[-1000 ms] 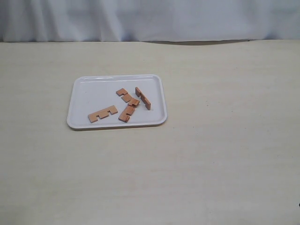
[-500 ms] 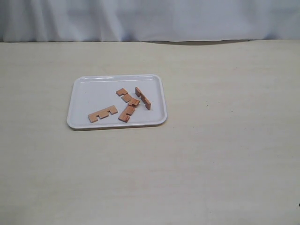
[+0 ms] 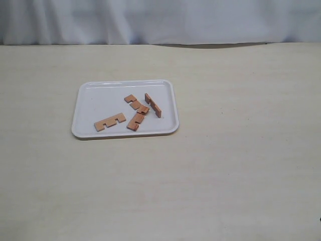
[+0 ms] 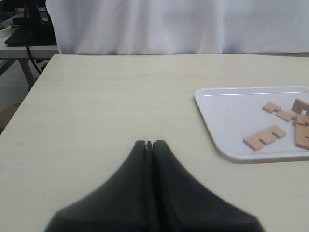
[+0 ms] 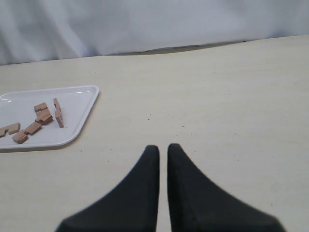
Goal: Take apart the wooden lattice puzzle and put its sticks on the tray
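Observation:
The white tray [image 3: 98, 98] lies left of the table's middle. No assembled lattice puzzle shows. Four reddish-brown notched sticks lie loose on the tray: one flat at the front left [image 3: 110, 122], one at the middle [image 3: 134, 103], one in front of it [image 3: 136, 121] touching its end, and one standing on edge [image 3: 153, 105] at the right. Neither gripper appears in the exterior view. My left gripper [image 4: 149, 143] is shut and empty over bare table, well off the tray [image 4: 227, 111]. My right gripper [image 5: 163, 147] holds nothing, its jaws a thin slit apart, far from the tray [image 5: 77, 111].
A pale wooden tabletop [image 3: 241, 150] spreads around the tray. A white curtain [image 3: 160, 20] hangs behind the far edge. In the left wrist view the table's edge [image 4: 29, 92] and a side stand with cables [image 4: 24, 29] show beyond it.

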Tool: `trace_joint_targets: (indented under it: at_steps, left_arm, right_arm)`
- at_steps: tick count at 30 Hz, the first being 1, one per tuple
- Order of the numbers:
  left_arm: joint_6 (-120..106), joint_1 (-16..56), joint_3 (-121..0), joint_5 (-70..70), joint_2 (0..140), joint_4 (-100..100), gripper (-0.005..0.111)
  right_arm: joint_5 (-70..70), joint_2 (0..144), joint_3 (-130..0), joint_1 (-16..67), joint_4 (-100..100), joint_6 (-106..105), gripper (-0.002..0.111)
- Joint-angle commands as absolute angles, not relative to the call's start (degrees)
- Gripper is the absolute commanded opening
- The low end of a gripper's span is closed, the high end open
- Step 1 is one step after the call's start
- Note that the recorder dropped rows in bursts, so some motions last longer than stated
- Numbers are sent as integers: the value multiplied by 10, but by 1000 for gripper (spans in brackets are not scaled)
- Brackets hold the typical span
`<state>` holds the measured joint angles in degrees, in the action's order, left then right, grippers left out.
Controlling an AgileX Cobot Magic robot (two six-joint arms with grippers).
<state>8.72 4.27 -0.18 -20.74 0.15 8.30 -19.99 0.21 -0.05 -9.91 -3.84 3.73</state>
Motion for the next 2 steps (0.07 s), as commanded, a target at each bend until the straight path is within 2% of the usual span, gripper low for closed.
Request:
trace_joint_targets:
  at_steps: [1, 2]
  left_arm:
    - [86, 47, 0, -203, 0, 83, 0]
    - [86, 47, 0, -203, 0, 83, 0]
  right_arm:
    - [-200, 0, 0, -99, -35, 32, 6]
    - [-200, 0, 0, -99, -35, 32, 6]
